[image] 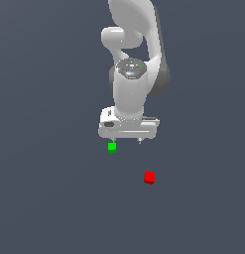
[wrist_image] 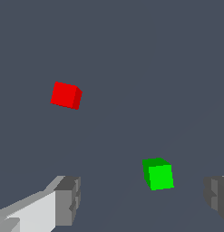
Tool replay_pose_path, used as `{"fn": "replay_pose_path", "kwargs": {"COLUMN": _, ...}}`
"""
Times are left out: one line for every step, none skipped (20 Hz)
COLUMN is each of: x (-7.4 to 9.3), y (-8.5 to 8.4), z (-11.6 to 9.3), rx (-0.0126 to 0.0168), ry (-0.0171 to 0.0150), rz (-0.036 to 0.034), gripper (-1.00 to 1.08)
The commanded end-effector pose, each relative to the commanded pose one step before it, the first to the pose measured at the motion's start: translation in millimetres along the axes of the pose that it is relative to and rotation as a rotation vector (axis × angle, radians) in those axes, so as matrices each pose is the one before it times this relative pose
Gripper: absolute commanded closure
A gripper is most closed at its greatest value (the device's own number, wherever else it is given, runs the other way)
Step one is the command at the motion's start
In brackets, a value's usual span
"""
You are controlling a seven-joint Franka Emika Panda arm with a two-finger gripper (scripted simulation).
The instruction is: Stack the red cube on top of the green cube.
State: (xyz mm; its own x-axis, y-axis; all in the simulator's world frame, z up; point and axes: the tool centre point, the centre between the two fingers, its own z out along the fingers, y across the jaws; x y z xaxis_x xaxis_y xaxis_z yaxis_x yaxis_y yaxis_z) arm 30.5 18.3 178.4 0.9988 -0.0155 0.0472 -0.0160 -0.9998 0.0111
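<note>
Panda gripper [image: 127,141] above the floor [image: 44,198], jaws spread wide and holding nothing. Green cube [image: 112,147] lies just below them; red cube [image: 149,177] rests apart, toward the exterior view's right.

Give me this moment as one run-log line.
gripper: open, empty, above the floor | red cube: on the floor, ungrasped | green cube: on the floor, apart from red | stack: not started

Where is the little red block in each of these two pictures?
Exterior view: the red cube lies alone on the floor, below the gripper, toward the exterior view's right.
Wrist view: the red cube lies beyond the open fingers.
Shared landmark: the green cube.
</note>
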Motion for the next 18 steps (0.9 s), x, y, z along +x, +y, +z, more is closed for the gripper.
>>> {"fn": "replay_pose_path", "kwargs": {"x": 5.53, "y": -9.75, "z": 9.30, "rx": 0.00040, "ry": -0.00441, "rz": 0.01638, "gripper": -0.92}}
{"fn": "replay_pose_path", "kwargs": {"x": 2.73, "y": -4.35, "z": 4.18, "rx": 0.00016, "ry": -0.00178, "rz": 0.00797, "gripper": -0.92}}
{"fn": "replay_pose_path", "kwargs": {"x": 2.88, "y": -4.55, "z": 4.39, "rx": 0.00017, "ry": -0.00188, "rz": 0.00839, "gripper": -0.92}}
{"fn": "replay_pose_path", "kwargs": {"x": 3.01, "y": -4.75, "z": 4.58, "rx": 0.00018, "ry": -0.00195, "rz": 0.00873, "gripper": -0.92}}
{"fn": "replay_pose_path", "kwargs": {"x": 3.14, "y": -4.90, "z": 4.74, "rx": 0.00019, "ry": -0.00203, "rz": 0.00906, "gripper": -0.92}}
{"fn": "replay_pose_path", "kwargs": {"x": 3.24, "y": -5.06, "z": 4.87, "rx": 0.00020, "ry": -0.00208, "rz": 0.00931, "gripper": -0.92}}
{"fn": "replay_pose_path", "kwargs": {"x": 3.34, "y": -5.17, "z": 4.99, "rx": 0.00021, "ry": -0.00214, "rz": 0.00955, "gripper": -0.92}}
{"fn": "replay_pose_path", "kwargs": {"x": 3.43, "y": -5.25, "z": 5.08, "rx": 0.00022, "ry": -0.00219, "rz": 0.00976, "gripper": -0.92}}
{"fn": "replay_pose_path", "kwargs": {"x": 3.50, "y": -5.34, "z": 5.15, "rx": 0.00024, "ry": -0.00222, "rz": 0.00990, "gripper": -0.92}}
{"fn": "replay_pose_path", "kwargs": {"x": 3.56, "y": -5.39, "z": 5.20, "rx": 0.00025, "ry": -0.00224, "rz": 0.01001, "gripper": -0.92}}
{"fn": "replay_pose_path", "kwargs": {"x": 3.50, "y": -5.25, "z": 5.07, "rx": 0.00026, "ry": -0.00219, "rz": 0.00978, "gripper": -0.92}}
{"fn": "replay_pose_path", "kwargs": {"x": 3.39, "y": -5.02, "z": 4.85, "rx": 0.00026, "ry": -0.00211, "rz": 0.00941, "gripper": -0.92}}
{"fn": "replay_pose_path", "kwargs": {"x": 3.28, "y": -4.82, "z": 4.65, "rx": 0.00026, "ry": -0.00203, "rz": 0.00904, "gripper": -0.92}}
{"fn": "replay_pose_path", "kwargs": {"x": 3.17, "y": -4.63, "z": 4.45, "rx": 0.00026, "ry": -0.00195, "rz": 0.00868, "gripper": -0.92}}
{"fn": "replay_pose_path", "kwargs": {"x": 3.08, "y": -4.43, "z": 4.27, "rx": 0.00026, "ry": -0.00188, "rz": 0.00836, "gripper": -0.92}}
{"fn": "replay_pose_path", "kwargs": {"x": 2.96, "y": -4.22, "z": 4.06, "rx": 0.00026, "ry": -0.00179, "rz": 0.00797, "gripper": -0.92}}
{"fn": "replay_pose_path", "kwargs": {"x": 2.75, "y": -3.87, "z": 3.72, "rx": 0.00024, "ry": -0.00164, "rz": 0.00733, "gripper": -0.92}}
{"fn": "replay_pose_path", "kwargs": {"x": 2.52, "y": -3.54, "z": 3.38, "rx": 0.00023, "ry": -0.00150, "rz": 0.00667, "gripper": -0.92}}
